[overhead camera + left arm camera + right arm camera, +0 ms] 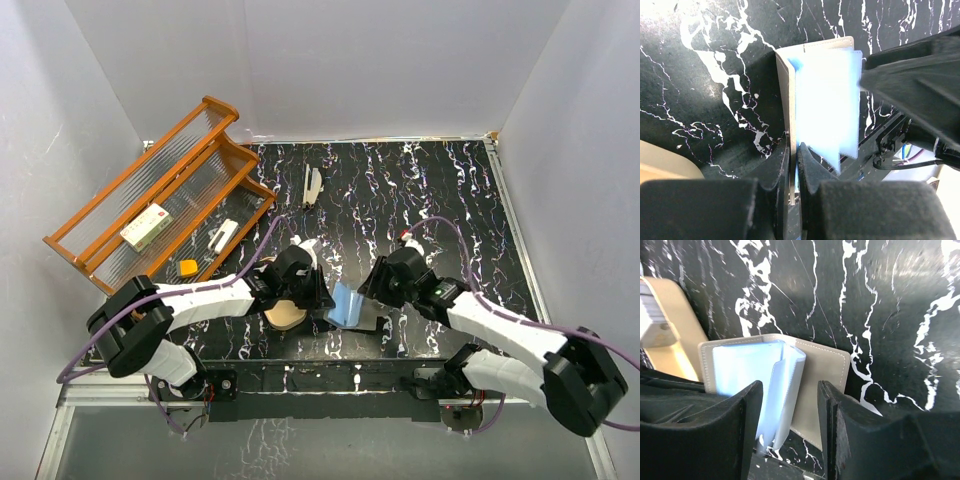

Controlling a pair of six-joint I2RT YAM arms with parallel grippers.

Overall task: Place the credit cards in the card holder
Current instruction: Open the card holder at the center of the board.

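Two tools working card holder (348, 303), lying open at worktop's 6 o'clock: left tool (794, 155) pinching cover edge, right tool (790, 390) hovering spread over sleeves. Risk: thin-edge pinch slipping, holder flopping shut.

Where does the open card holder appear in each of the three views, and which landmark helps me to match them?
Top external: card holder at low centre of the picture.
Left wrist: card holder at centre, its cover pinched by the left gripper.
Right wrist: card holder at lower centre, open.
Shared landmark: tan oval tray, left of the holder in every view.
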